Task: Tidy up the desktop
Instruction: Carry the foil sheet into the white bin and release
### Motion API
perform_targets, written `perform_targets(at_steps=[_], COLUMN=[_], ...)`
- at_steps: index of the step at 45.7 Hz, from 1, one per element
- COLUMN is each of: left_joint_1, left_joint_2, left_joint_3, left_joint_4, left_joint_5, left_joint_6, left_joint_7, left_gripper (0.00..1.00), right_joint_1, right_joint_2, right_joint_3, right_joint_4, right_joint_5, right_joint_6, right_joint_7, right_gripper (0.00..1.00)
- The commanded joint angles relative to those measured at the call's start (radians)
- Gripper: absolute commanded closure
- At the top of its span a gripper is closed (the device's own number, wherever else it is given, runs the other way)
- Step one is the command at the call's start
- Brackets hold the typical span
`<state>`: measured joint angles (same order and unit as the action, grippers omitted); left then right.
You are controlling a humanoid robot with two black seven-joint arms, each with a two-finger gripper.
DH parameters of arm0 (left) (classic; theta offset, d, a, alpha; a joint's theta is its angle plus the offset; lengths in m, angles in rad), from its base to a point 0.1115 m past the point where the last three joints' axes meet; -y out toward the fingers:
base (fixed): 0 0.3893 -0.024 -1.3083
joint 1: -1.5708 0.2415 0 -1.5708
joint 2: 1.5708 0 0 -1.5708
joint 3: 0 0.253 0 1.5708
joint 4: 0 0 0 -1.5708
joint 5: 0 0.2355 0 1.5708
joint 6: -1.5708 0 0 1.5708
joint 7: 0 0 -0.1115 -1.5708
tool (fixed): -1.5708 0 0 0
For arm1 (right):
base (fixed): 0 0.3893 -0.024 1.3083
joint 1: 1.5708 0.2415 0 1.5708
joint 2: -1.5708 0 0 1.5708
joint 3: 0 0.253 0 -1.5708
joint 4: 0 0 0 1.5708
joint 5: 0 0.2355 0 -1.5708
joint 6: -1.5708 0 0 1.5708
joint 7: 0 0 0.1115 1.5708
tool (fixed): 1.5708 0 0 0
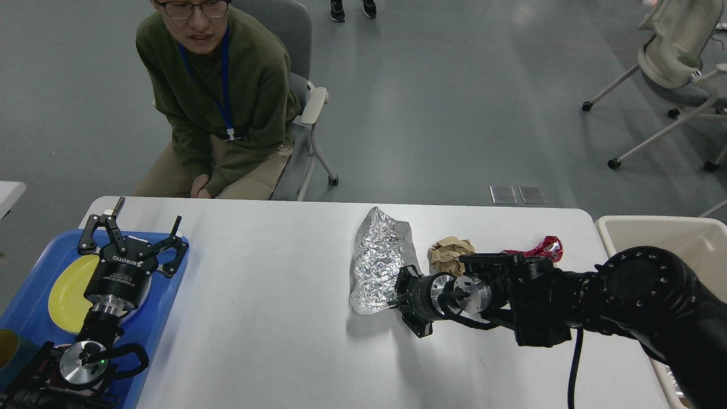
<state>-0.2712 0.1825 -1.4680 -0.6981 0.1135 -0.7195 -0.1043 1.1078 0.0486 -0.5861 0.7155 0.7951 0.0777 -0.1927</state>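
Two grippers show over the desktop (272, 318), which fills the near half of the view. At far left, the left gripper (132, 230) hangs spread and empty above a yellow plate (65, 295) on a blue tray (34, 295). Mid-table, the right gripper (400, 298) meets the foil (377, 261); its grip I cannot tell. Crumpled paper (450, 254) and a red wrapper (539, 247) lie further right, then a beige bin (670, 230).

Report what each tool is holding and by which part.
Right tool grips the crumpled silver foil sheet at its lower right edge. Left tool is open above the blue plastic tray, holding nothing.
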Motion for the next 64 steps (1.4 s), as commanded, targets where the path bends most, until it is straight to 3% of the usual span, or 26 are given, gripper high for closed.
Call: perform_targets(at_steps=[1, 8, 19, 24, 28, 31, 39, 53, 64], left_joint_1=[0.0, 0.0, 0.0, 0.0, 0.0, 0.0, 0.001, 0.001, 0.001], left_joint_2=[0.0, 0.0, 0.0, 0.0, 0.0, 0.0, 0.002, 0.0, 0.0], left_joint_3=[0.0, 0.0, 0.0, 0.0, 0.0, 0.0, 0.0, 0.0, 0.0], left_joint_4=[0.0, 0.0, 0.0, 0.0, 0.0, 0.0, 0.0, 0.0, 0.0], left_joint_5=[0.0, 0.0, 0.0, 0.0, 0.0, 0.0, 0.0, 0.0, 0.0], left_joint_6=[0.0, 0.0, 0.0, 0.0, 0.0, 0.0, 0.0, 0.002, 0.0], left_joint_7=[0.0, 0.0, 0.0, 0.0, 0.0, 0.0, 0.0, 0.0, 0.0], left_gripper=[0.04, 0.04, 0.04, 0.04, 0.04, 0.04, 0.04, 0.04, 0.04], right_joint_1=[0.075, 0.217, 0.598, 0.766, 0.872, 0.946, 1.142, 1.178, 1.043], right_joint_2=[-0.033, -0.095, -0.173, -0.174, -0.193, -0.248, -0.315, -0.401, -0.562], right_joint_3=[0.0, -0.027, -0.288, -0.46, -0.581, -0.649, -0.814, -0.903, -0.986], right_joint_4=[0.093, 0.264, 0.6, 0.72, 0.775, 0.832, 0.976, 0.983, 0.786], right_joint_5=[0.001, 0.004, -0.003, -0.066, -0.135, -0.207, -0.502, -0.576, -0.602], right_joint_6=[-0.007, -0.009, 0.057, 0.243, 0.345, 0.376, 0.386, 0.375, 0.381], right_joint_7=[-0.002, -0.002, 0.002, 0.035, 0.094, 0.136, 0.154, 0.167, 0.164], right_gripper=[1.0, 1.0, 1.0, 1.0, 1.0, 1.0, 1.0, 1.0, 1.0])
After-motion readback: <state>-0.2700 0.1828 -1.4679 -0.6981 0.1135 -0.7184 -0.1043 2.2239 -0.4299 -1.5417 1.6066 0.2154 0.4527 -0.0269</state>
